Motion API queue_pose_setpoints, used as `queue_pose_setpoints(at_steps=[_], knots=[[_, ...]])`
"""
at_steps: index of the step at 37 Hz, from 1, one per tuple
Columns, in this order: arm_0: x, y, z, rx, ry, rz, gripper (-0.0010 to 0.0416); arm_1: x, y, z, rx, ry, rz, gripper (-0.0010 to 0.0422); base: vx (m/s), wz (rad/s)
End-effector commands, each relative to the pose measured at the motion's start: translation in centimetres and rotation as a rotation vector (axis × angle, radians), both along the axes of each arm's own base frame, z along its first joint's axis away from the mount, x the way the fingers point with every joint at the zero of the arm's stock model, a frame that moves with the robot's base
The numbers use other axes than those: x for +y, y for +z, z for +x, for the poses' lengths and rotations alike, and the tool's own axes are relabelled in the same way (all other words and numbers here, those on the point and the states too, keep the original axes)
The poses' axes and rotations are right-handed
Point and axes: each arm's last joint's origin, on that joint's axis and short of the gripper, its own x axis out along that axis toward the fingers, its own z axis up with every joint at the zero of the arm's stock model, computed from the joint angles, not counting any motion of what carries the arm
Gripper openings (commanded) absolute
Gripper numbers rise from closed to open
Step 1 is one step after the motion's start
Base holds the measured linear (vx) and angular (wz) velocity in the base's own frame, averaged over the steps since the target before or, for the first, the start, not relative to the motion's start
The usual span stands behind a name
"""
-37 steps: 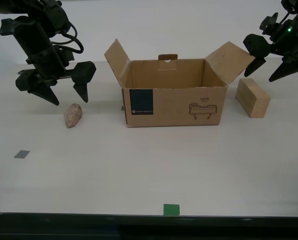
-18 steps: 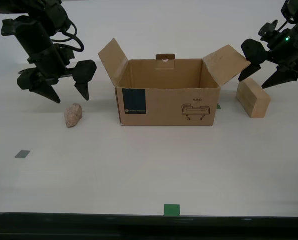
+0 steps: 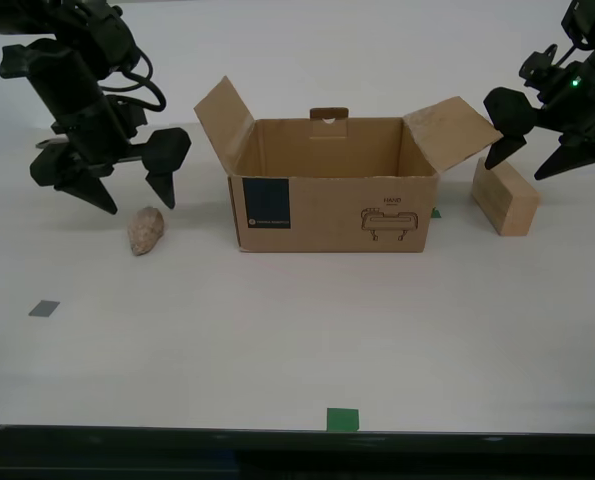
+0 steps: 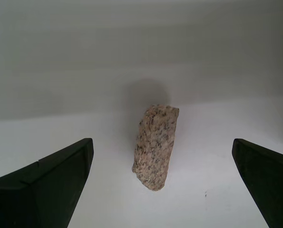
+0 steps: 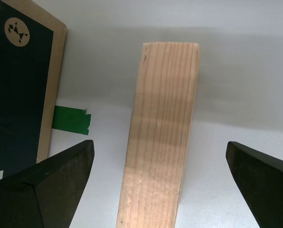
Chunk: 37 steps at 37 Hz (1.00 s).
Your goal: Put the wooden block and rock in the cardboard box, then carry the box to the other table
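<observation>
My first gripper (image 3: 545, 158) hovers wide open above the wooden block (image 3: 505, 197), holding nothing; my second gripper (image 3: 134, 193), equally spread and empty, hangs over the rock (image 3: 145, 230); the cardboard box (image 3: 332, 200) sits between.

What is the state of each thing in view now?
cardboard box: upright, flaps open, empty as far as visible
rock: on the table, ungrasped
wooden block: on the table, ungrasped
my first gripper: open above the block
my second gripper: open above the rock
</observation>
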Motion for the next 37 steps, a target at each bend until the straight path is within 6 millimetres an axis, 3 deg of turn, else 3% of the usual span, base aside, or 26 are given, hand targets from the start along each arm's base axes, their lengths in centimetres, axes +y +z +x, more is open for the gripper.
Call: queue_pose_setpoints(at_steps=[1,8,37], knots=[[0.02,-0.01,0.01,-0.001,0.0,-0.002,0.0387,0.06,-0.47,-0.33,0.001,0.002,0.003,0.04,0.0,0.0],[0.03,-0.01,0.02,-0.003,0.001,-0.002,0.0387,0.17,-1.26,-0.78,-0.02,0.008,-0.004,0.04,0.0,0.0],[0.11,-0.62,-0.73,0.047,-0.001,0.001,0.0387,0.14,-1.24,-0.68,-0.028,0.038,-0.015,0.04,0.0,0.0]])
